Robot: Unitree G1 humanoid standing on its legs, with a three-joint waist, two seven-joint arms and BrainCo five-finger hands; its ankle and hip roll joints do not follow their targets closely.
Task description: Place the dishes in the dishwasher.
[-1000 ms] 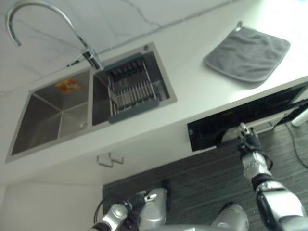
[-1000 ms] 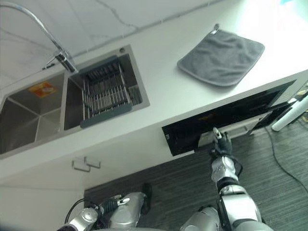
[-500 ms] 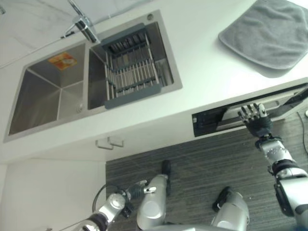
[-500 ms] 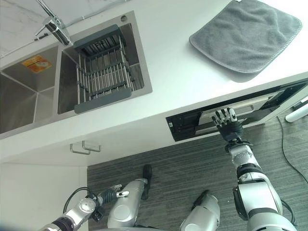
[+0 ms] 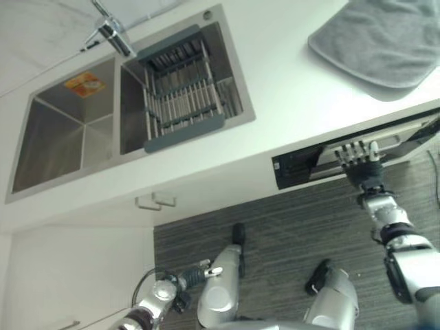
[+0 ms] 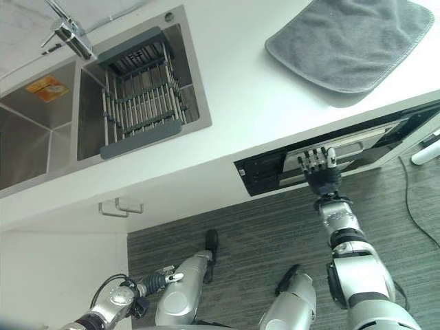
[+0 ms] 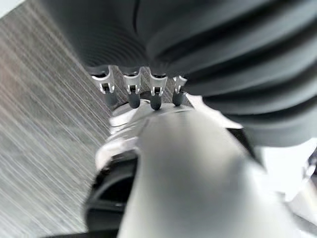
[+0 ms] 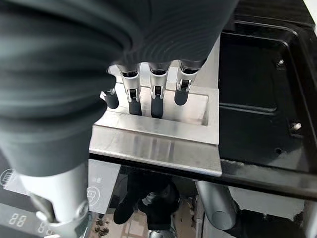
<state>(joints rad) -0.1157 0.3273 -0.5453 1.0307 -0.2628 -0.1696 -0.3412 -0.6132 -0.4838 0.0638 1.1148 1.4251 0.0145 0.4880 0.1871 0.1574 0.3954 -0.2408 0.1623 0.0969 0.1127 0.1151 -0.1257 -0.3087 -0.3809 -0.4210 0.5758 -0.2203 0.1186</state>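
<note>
The dishwasher's black door (image 5: 299,167) sits under the counter edge, tipped open a little at its top. My right hand (image 5: 362,169) reaches up to that top edge with its fingers straight. In the right wrist view the fingertips (image 8: 156,103) rest in the door's silver recessed handle (image 8: 158,136), and the dark inside of the dishwasher (image 8: 257,89) shows past it. My left hand (image 6: 122,298) hangs low at the lower left with relaxed fingers (image 7: 130,94) and holds nothing. A wire dish rack (image 5: 182,103) with a grey frame sits in the sink's right basin.
The left basin of the steel sink (image 5: 62,137) bears an orange sticker, and a faucet (image 5: 110,31) stands behind it. On the white counter at the right lies a grey cloth (image 5: 378,41). A cabinet handle (image 5: 155,201) shows below the sink. The floor is dark and striped.
The camera has tilted, shifting the whole picture. My right hand has turned from side-on to straight fingers spread against the door's top edge. The left hand stays low.
</note>
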